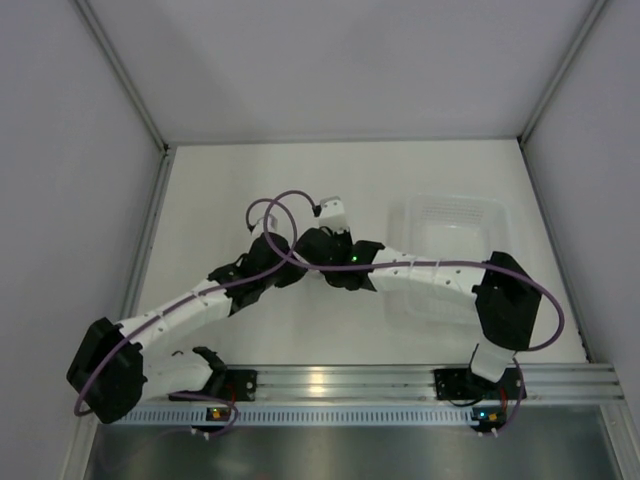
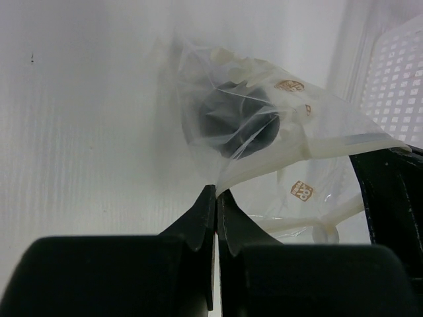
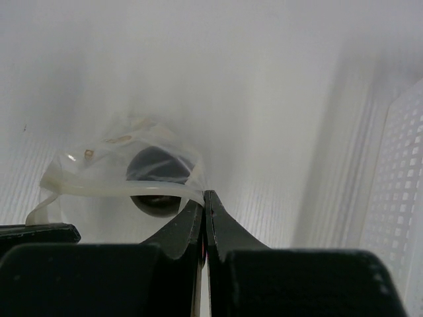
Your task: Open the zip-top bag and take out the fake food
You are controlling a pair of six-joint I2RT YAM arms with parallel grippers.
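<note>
- The left gripper [image 2: 216, 196] is pressing its fingers together on a film edge of the zip-top bag [image 2: 297, 132], on the side away from the tub [image 1: 455, 240].
- The zip-top bag is stretching between both grippers, just left of the tub. Its film is thin, clear and crinkled, so it is judged very light, limp and slippery. The thicker zip strip is offering the firmest hold.
- The fake food [image 2: 234, 122], a dark glossy ball, is sitting inside the bag. It is judged hard, smooth and likely to roll once the mouth is opening.
- The right gripper [image 3: 205, 198] is pinching the white zip strip with its fingers together, on the bag's side nearer the tub.
</note>
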